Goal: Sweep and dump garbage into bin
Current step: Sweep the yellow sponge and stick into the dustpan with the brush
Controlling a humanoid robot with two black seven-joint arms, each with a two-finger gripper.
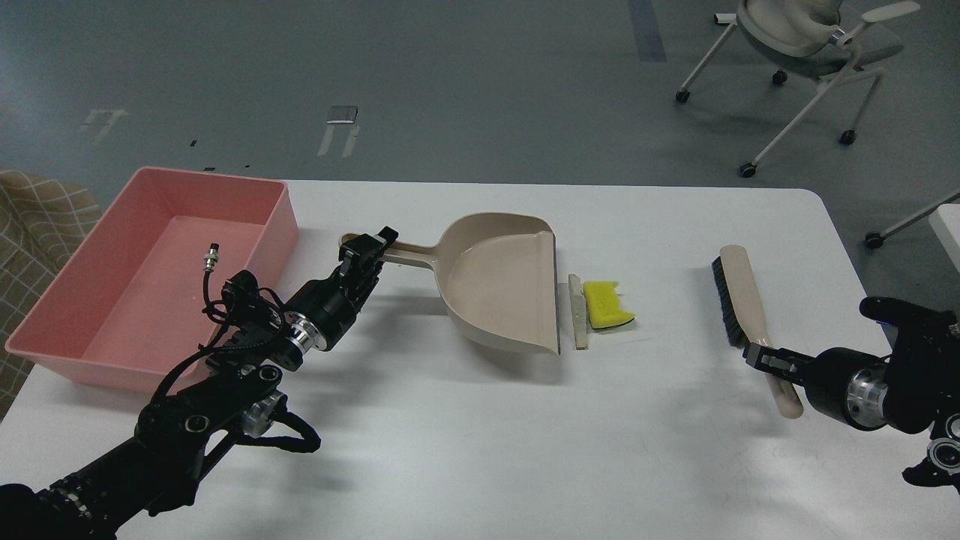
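bare table (465, 435) in front, dustpan (502, 285) mid-table

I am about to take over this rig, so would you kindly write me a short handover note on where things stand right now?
Left end effector: closed on the dustpan handle; the pan is held just above the table, mouth facing right.
Right end effector: at the brush handle, gripping it.
Garbage: the off-white strip lies just outside the pan's lip, the yellow sponge piece right beside it.
Pink bin: far left of the table, nothing in it.
Done: both tools reached.
Left: sweep both scraps leftward into the pan, then tip the pan into the bin.
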